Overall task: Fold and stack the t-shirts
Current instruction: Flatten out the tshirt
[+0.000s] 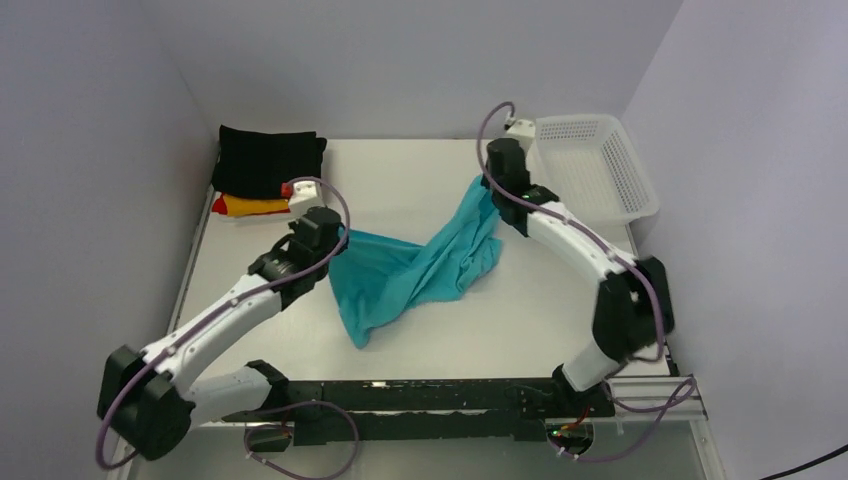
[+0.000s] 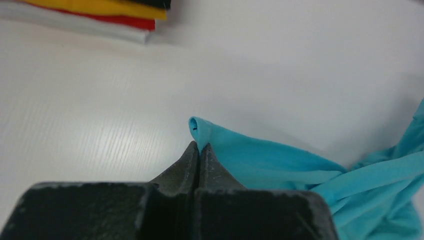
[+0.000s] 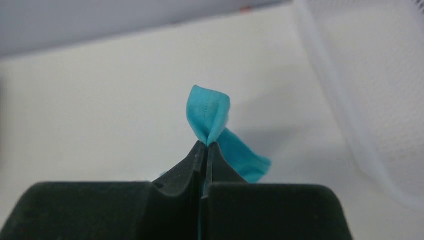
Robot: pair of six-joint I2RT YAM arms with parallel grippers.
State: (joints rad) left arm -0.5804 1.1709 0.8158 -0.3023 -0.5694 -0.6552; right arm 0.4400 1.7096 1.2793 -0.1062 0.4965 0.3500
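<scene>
A teal t-shirt (image 1: 420, 265) lies crumpled across the middle of the table, stretched between my two grippers. My left gripper (image 1: 338, 236) is shut on its left edge, and a small teal fold (image 2: 201, 131) pokes out past the fingertips. My right gripper (image 1: 482, 182) is shut on the far right corner of the teal t-shirt, where a pinched tuft (image 3: 207, 112) stands above the closed jaws. At the back left sits a folded stack of t-shirts, with black (image 1: 268, 160) on top, then yellow-orange (image 1: 252, 205) and red (image 1: 219, 205).
A white mesh basket (image 1: 595, 165) stands at the back right, close beside my right gripper. Grey walls close in the table on the left, the back and the right. The arm bases and a black rail (image 1: 420, 400) line the near edge.
</scene>
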